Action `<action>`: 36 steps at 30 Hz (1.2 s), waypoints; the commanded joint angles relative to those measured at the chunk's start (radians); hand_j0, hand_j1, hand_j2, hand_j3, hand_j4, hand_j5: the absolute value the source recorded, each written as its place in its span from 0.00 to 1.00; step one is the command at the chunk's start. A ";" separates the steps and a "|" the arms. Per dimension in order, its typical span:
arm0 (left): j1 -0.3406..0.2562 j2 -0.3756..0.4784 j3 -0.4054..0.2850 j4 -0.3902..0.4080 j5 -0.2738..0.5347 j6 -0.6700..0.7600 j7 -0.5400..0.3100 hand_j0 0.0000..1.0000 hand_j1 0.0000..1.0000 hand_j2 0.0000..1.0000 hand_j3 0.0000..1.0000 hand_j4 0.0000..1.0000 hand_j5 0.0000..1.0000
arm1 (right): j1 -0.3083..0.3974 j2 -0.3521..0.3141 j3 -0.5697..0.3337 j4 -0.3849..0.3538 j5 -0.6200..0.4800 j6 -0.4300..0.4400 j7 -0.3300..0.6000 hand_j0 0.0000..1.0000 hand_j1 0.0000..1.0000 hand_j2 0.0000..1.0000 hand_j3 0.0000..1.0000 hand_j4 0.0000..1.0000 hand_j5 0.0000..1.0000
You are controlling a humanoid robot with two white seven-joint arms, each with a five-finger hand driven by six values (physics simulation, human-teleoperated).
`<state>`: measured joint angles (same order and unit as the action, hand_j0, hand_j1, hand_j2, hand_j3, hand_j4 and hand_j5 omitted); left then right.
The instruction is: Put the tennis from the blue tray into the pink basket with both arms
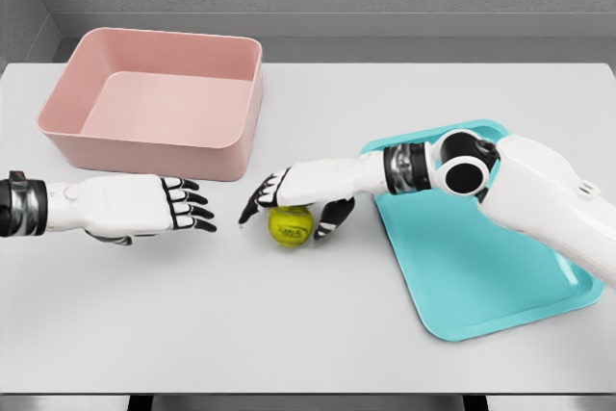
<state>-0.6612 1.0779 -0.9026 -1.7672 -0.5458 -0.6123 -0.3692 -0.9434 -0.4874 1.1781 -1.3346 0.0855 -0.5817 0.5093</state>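
A yellow-green tennis ball [291,228] is at the middle of the white table [289,334], just left of the blue tray [481,267]. My right hand [293,211] reaches across from the tray and covers the ball from above. Its fingers [258,205] are on the ball's left and its thumb [334,219] on its right, open around it. Whether the ball touches the table I cannot tell. My left hand [191,207] hovers open a short way left of the ball, its fingers pointing at it. The pink basket [154,103] stands at the back left.
The blue tray holds nothing else and lies partly under my right forearm [539,190]. The pink basket's front wall [144,153] rises just behind my left hand. A grey wall runs behind the table's far edge.
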 commanded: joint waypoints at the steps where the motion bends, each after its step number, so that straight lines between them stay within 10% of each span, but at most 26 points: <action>1: -0.002 0.000 0.001 0.000 0.003 0.001 0.001 1.00 1.00 1.00 1.00 1.00 1.00 | -0.003 -0.040 -0.017 -0.009 -0.009 -0.004 -0.002 1.00 1.00 1.00 1.00 1.00 1.00; 11: -0.037 -0.093 0.002 0.000 0.001 0.001 0.006 1.00 1.00 1.00 1.00 1.00 1.00 | -0.043 -0.333 -0.267 -0.008 -0.010 -0.029 -0.034 1.00 1.00 1.00 1.00 1.00 1.00; 14: -0.040 -0.127 0.002 0.000 0.001 0.001 0.018 1.00 1.00 1.00 1.00 1.00 1.00 | -0.008 -0.352 -0.279 0.009 -0.012 -0.029 -0.195 1.00 1.00 1.00 1.00 1.00 1.00; 28: -0.060 -0.299 -0.042 0.002 0.110 0.001 0.119 1.00 1.00 1.00 1.00 1.00 1.00 | 0.169 -0.430 -0.500 0.022 -0.010 -0.029 -0.166 1.00 1.00 1.00 1.00 1.00 1.00; 36: -0.159 -0.286 -0.174 0.012 0.066 0.001 -0.010 1.00 1.00 1.00 1.00 1.00 1.00 | 0.195 -0.422 -0.540 0.022 -0.009 -0.029 -0.161 1.00 1.00 1.00 1.00 1.00 1.00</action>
<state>-0.8237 0.7899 -1.0481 -1.7595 -0.4759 -0.6120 -0.3238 -0.7486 -0.9088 0.6456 -1.3131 0.0829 -0.6126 0.3477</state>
